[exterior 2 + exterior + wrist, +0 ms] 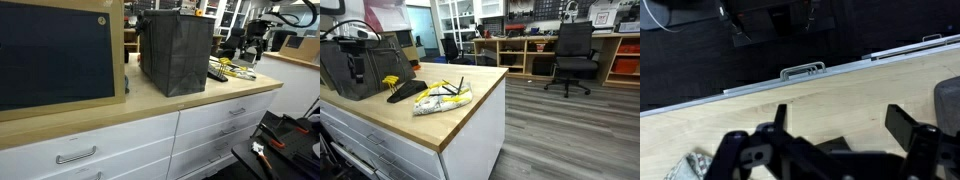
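Wood top: the table point(480, 88) is a pale wooden slab over white drawers. In the wrist view two drawer handles show just past its edge.
Pincer: the pincer point(838, 112) hangs over bare wood near that edge. Its jaws are spread as wide as they go, with nothing between them and nothing touched. In both exterior views it is too small to read the jaws.
Bag: a crumpled white and yellow bag point(442, 97) lies flat on the table, toward its free end. The wrist view catches only a corner of the bag point(685, 168), low at the side. The black hex key holder is the thing nearest the pincer, but apart from it.
Hex keys: a set of yellow hex keys point(400, 88) in a black holder lies just beside the bag, between it and the box.
Box: a dark grey box point(175, 50) stands upright on the table. The grey edge at the far side of the wrist view is probably its wall.
Surroundings: a dark board point(55, 50) in a wooden frame stands on the table on the box's other side. A black chair point(570, 55) stands well apart on the floor point(560, 130), before wooden shelves.
Done: by my reading, nothing. No thing is gripped or lifted, and the bag and the hex keys rest on the wood.
Left: as I judge it, all of the handling lies ahead. The pincer is neither over the bag nor down at its level, and its jaws have not closed.
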Motion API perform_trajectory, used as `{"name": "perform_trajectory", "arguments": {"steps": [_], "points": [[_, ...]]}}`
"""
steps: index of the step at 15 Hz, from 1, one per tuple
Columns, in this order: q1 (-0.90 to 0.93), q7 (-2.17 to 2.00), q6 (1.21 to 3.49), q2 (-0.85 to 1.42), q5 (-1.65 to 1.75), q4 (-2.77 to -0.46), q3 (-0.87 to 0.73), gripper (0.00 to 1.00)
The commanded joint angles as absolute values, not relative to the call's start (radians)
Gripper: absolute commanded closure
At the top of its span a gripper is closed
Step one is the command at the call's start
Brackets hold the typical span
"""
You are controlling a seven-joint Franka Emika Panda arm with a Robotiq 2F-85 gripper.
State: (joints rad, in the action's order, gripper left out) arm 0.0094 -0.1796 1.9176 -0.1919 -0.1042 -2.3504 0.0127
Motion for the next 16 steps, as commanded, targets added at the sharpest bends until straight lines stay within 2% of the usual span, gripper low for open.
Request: {"name": "perform_trajectory", "arguments": {"steps": [1, 16], "points": [[0.006, -0.179, 1.916, -0.192, -0.105, -2.349, 0.016, 0.0], [0.008, -0.224, 1.927, -0.208, -0.118, -2.332, 0.022, 0.0]]}}
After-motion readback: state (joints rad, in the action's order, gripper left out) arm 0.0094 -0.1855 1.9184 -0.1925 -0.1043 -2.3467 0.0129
